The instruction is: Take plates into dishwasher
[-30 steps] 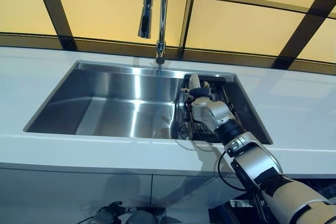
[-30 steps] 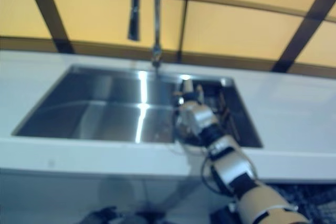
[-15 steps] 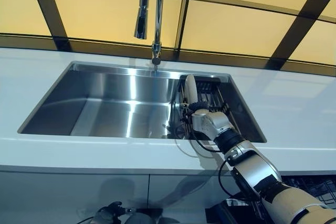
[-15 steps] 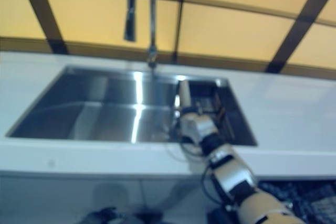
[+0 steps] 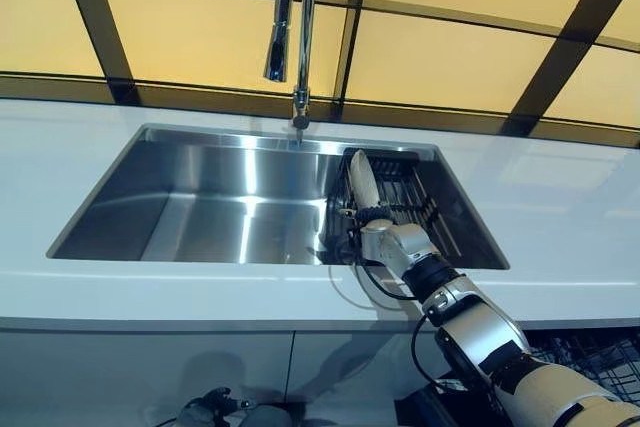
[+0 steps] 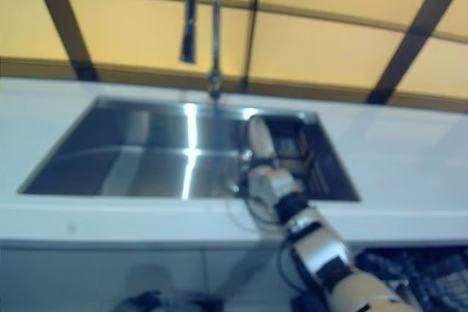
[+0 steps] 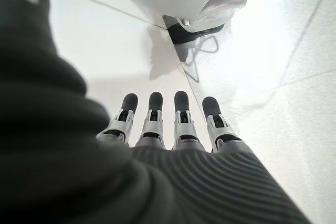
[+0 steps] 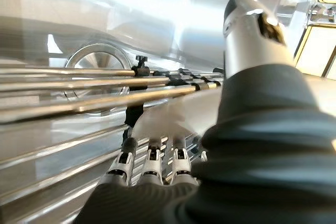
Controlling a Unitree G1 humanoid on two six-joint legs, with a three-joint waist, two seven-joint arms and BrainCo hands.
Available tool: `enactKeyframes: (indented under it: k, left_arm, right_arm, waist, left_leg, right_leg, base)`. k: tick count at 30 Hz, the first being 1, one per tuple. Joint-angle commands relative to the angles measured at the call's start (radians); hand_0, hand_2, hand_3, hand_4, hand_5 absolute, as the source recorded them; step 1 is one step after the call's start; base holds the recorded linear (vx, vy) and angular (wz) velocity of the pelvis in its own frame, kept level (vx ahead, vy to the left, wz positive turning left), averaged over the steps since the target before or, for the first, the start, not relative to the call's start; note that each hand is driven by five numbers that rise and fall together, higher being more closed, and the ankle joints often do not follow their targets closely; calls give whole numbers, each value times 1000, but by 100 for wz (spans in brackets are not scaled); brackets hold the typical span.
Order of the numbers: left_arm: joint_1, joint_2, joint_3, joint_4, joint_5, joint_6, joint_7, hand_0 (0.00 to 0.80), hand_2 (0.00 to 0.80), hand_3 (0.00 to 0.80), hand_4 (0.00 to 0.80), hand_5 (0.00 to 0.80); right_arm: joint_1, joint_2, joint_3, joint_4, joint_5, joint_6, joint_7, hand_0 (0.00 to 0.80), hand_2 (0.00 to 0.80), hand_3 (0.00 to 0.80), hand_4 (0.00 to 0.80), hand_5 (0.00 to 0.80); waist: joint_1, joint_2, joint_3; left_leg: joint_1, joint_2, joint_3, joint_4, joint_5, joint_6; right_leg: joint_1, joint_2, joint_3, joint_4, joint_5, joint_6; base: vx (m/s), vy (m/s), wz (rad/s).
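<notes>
The white plate [image 5: 361, 179] stood on edge in the dark rack [image 5: 412, 209] at the 3 o'clock end of the steel sink [image 5: 240, 197], tilted a little, and the right hand [image 5: 383, 241] was most likely reaching for its lower rim from the 6 o'clock side to lift it clear. The head views showed this hand only from behind. Its wrist view showed the fingers [image 8: 151, 164] straight against the plate among the rack wires, the thumb apart, so it looked like an open hand about to close on the rim. The left hand [image 7: 163, 129] hung low over the floor, fingers straight and slightly spread, holding nothing
</notes>
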State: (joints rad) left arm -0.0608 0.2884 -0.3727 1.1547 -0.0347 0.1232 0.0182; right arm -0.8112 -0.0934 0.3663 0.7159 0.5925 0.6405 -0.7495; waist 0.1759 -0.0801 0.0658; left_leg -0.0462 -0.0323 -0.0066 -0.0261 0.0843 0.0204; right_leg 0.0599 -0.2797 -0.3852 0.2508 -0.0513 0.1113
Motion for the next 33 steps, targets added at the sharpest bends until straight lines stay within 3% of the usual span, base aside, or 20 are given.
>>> enactKeyframes:
  k: [1,4,7,8,10,12,26,33]
  left_arm:
    - [-29,-36,-49,35,-12,-7,7,0,0,0,0,0]
    - [-28,-37,-52,36,-13,-6,9,0,0,0,0,0]
    - [-25,-39,-53,37,-11,-9,9,0,0,0,0,0]
    - [-25,-39,-53,37,-10,-9,9,0,0,0,0,0]
    - [-22,-39,-54,34,-11,-9,9,0,0,0,0,0]
    - [-21,-40,-54,35,-9,-8,9,0,0,0,0,0]
    - [-19,-43,-65,32,-4,-1,8,0,0,0,0,0]
    - [-22,-41,-69,30,2,4,2,0,0,0,0,0]
  right_arm:
    - [-26,-42,5,2,4,-46,-23,0,0,0,0,0]
    - [-26,-44,-1,-3,6,-53,-33,0,0,0,0,0]
    - [-25,-39,-2,-8,4,-61,-48,157,157,157,157,157]
    - [-25,-39,-4,-7,3,-66,-55,351,351,351,351,351]
    - [-24,-39,-8,-10,-7,-77,-65,530,530,530,530,530]
    - [-26,-40,-11,-12,-6,-85,-76,800,800,800,800,800]
    - [-43,-44,-18,-14,-21,-113,-102,800,800,800,800,800]
    - [-73,-63,-21,-28,-137,-131,-100,800,800,800,800,800]
  waist:
    - [23,45,16]
    - [21,45,16]
    - [21,45,15]
    - [21,45,15]
    - [21,47,15]
    - [21,47,15]
    - [25,48,14]
    - [28,49,13]
  left_leg:
    - [166,-20,-5,-61,-111,37]
    - [168,-19,-4,-61,-112,38]
    - [169,-20,-4,-61,-112,38]
    - [169,-19,-3,-61,-112,38]
    - [170,-19,-3,-61,-112,38]
    - [171,-18,-2,-61,-112,37]
    - [176,-20,-7,-61,-115,41]
    - [177,-20,-10,-61,-114,41]
  right_leg:
    - [-80,-40,54,67,192,53]
    - [-83,-42,55,72,193,53]
    - [-83,-41,56,72,193,53]
    - [-84,-42,56,73,193,53]
    - [-86,-44,56,76,194,54]
    - [-85,-44,57,75,194,54]
    - [-86,-47,55,82,195,54]
    - [-85,-49,52,82,197,55]
  base:
    - [17,8,20]
    - [8,2,-2]
    - [8,1,1]
    - [11,3,4]
    - [10,3,5]
    - [18,-1,6]
    - [4,-1,1]
    - [0,0,0]
